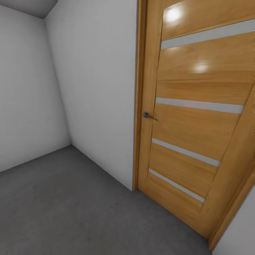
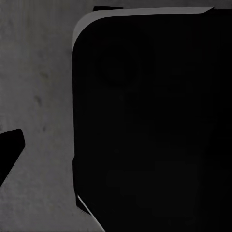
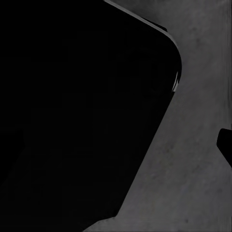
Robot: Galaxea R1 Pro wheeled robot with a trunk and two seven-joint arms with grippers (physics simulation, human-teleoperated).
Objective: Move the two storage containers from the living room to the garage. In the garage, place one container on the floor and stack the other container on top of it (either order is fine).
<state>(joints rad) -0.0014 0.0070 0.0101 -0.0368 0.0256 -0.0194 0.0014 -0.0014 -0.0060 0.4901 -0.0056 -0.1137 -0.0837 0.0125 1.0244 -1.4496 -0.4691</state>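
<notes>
1. Hand parts are hard to read: in the left wrist view a black tip [image 2: 10,147] comes in at the edge over the floor [image 2: 38,96], and in the right wrist view a similar black tip [image 3: 225,145] shows at the edge. I cannot tell if either hand is apart or together.
2. Beside each tip a large black body with a rounded corner [image 2: 150,125] covers much of the view; what it is, I cannot tell.
3. From the head view, the garage floor [image 1: 71,205] is dark grey and speckled.
4. Plain white-grey walls [image 1: 95,88] meet in a corner at the left.
5. At the right stands a closed wooden door [image 1: 191,117], upright, with pale horizontal strips and a small metal handle [image 1: 148,115] near its left edge.
</notes>
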